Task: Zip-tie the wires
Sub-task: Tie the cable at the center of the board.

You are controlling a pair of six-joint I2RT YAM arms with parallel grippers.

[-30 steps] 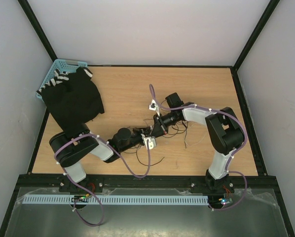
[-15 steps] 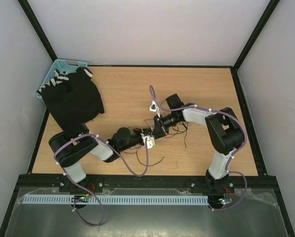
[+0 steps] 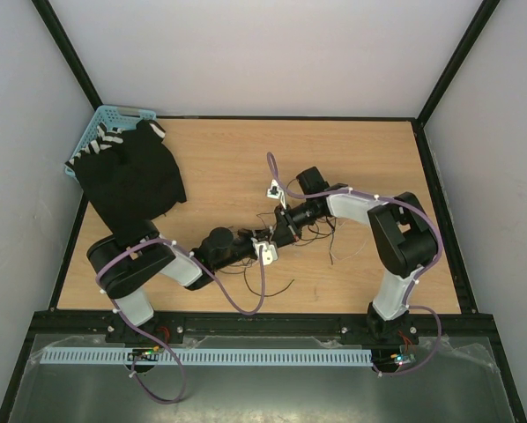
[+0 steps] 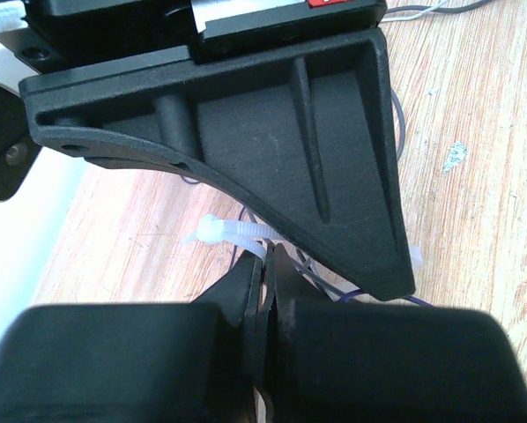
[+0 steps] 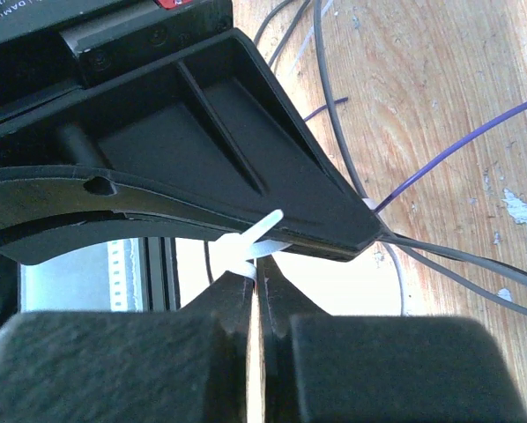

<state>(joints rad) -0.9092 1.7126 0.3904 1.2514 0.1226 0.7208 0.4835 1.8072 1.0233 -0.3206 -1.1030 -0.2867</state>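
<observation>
Mid-table, my left gripper [image 3: 258, 241] and right gripper [image 3: 274, 234] meet tip to tip over the wires [image 3: 321, 233]. In the left wrist view the left gripper [image 4: 265, 264] is shut on the white zip tie [image 4: 237, 233], whose strip runs into the jaw tips. The right gripper's black finger [image 4: 272, 141] looms just above. In the right wrist view the right gripper [image 5: 257, 275] pinches the zip tie [image 5: 246, 251] at its very tips. A hair-thin slit of light shows lower between the jaws. Thin dark wires [image 5: 334, 115] trail right across the wood.
A black cloth with white stripes [image 3: 131, 181] spills from a blue basket [image 3: 105, 116] at the back left. Loose wire ends [image 3: 277, 287] curl toward the near edge. Purple robot cables [image 3: 246, 300] loop beside the left arm.
The left gripper has drawn slightly left and back while both keep the zip tie between them. The right arm has barely moved.
</observation>
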